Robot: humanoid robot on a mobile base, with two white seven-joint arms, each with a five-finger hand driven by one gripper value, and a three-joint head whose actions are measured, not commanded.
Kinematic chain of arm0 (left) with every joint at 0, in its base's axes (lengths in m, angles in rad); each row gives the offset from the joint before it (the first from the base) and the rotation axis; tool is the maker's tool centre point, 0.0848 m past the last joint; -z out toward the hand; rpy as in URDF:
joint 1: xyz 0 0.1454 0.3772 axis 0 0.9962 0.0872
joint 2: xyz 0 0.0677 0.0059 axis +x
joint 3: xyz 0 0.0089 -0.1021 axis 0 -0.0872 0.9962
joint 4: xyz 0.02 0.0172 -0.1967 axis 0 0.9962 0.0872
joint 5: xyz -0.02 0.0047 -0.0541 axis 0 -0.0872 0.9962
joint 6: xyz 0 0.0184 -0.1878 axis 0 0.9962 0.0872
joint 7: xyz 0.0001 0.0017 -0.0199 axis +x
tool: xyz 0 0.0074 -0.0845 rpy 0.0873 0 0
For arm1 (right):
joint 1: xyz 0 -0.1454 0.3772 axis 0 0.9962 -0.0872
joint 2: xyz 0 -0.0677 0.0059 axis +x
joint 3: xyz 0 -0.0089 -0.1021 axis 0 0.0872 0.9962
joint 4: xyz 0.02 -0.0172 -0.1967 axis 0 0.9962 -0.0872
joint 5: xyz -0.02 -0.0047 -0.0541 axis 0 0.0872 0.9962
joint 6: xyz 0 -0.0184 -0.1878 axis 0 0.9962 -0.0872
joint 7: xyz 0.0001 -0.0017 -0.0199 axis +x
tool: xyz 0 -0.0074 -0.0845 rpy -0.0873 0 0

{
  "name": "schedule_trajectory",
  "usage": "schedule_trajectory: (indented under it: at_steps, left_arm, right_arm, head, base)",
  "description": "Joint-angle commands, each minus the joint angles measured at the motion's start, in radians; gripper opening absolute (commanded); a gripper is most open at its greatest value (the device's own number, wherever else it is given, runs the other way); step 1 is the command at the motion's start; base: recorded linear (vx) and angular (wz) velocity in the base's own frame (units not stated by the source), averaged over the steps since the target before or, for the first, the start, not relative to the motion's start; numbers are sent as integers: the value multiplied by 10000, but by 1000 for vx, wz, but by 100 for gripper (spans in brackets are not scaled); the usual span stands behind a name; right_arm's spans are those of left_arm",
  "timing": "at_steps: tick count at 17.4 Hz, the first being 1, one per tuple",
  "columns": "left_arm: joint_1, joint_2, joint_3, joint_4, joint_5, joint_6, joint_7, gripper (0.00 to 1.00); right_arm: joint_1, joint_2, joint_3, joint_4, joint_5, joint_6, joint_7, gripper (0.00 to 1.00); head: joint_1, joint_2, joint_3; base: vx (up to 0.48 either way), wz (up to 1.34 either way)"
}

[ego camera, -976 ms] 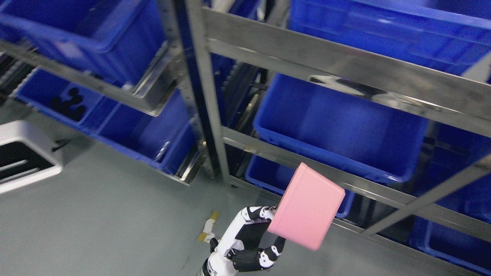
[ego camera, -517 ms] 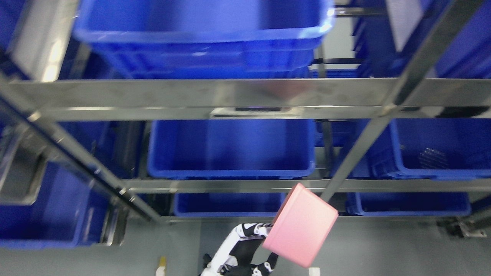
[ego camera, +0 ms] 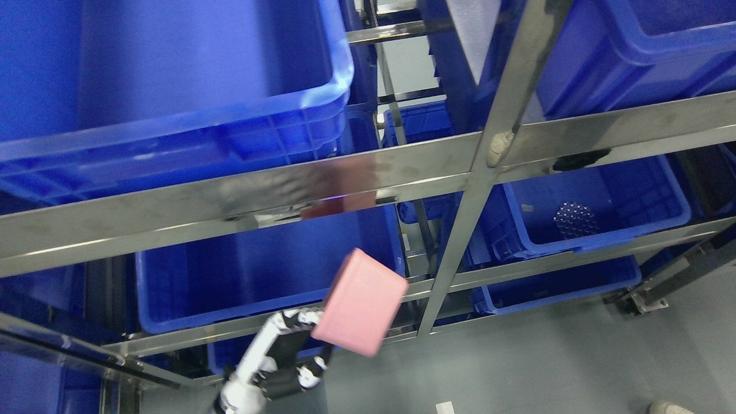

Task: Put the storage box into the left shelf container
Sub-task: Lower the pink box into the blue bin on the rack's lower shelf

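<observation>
Left hand, low and left of frame centre, is clamped on the pink storage box — box tilted, long axis running toward upper right. Target blue shelf container lies just above-left, behind the steel rail — not yet entered.
</observation>
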Motion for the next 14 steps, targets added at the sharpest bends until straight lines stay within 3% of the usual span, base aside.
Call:
schedule_trajectory:
  at_steps: [1, 7, 10, 14]
  left_arm:
    - [-1011, 1076, 3750, 811, -160, 1461, 28, 2]
    - [-3879, 1000, 3908, 3480, -3160, 1726, -217, 3]
    - [-4847, 296, 3723, 4722, -5904, 1467, -324, 4]
    - [-5356, -671, 3768, 6166, -8669, 210, -585, 4]
  right_arm:
    - [93, -175, -46, -175, 15, 10, 0, 100]
    - [93, -175, -46, -175, 15, 10, 0, 100]
    - [93, -175, -46, -175, 15, 10, 0, 100]
    - [93, -175, -46, -175, 15, 10, 0, 100]
  head:
    - [0, 0, 0]
    - [0, -1, 0]
    - [0, -1, 0]
    - [0, -1, 0]
  base:
    - [51, -203]
    - [22, -76]
    - [-7, 26]
    - [-4, 12]
